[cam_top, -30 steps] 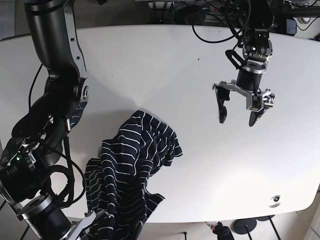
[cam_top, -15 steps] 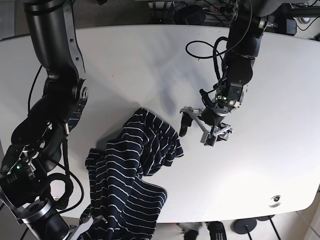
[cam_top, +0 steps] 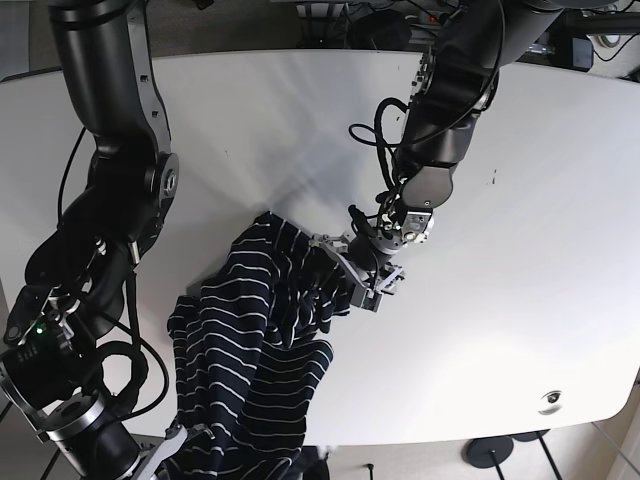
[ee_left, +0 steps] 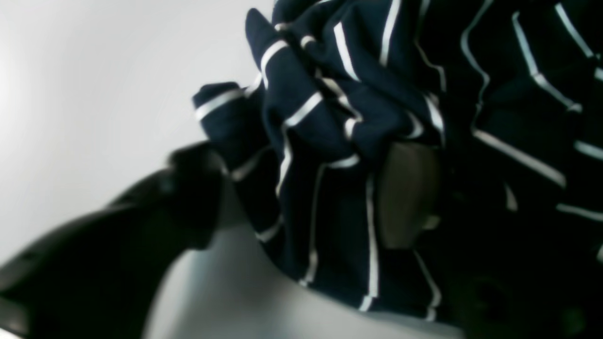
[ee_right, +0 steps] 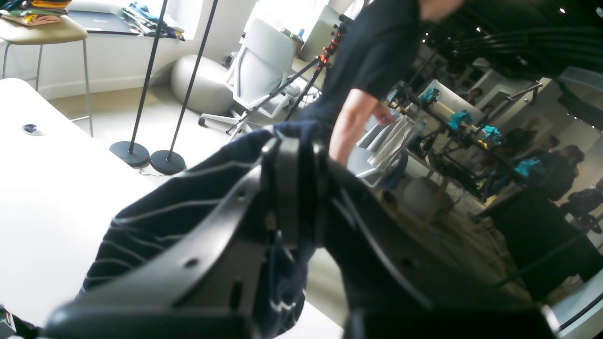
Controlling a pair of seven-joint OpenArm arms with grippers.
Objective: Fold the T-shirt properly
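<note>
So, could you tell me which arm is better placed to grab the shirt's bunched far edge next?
Left: its gripper is open astride that bunched shirt edge; the right gripper already clamps the near end.

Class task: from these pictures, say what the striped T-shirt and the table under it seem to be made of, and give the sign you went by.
T-shirt: probably soft knitted cotton jersey, navy with thin white stripes; it bunches into limp folds at the left claw.
Table: smooth white top, likely laminate or painted board; it shows even, faintly glossy light and soft shadows.

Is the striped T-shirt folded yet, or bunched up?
Bunched, not folded. The T-shirt lies crumpled and trails off the table edge, where the right gripper holds it; the left gripper reaches its far edge.
</note>
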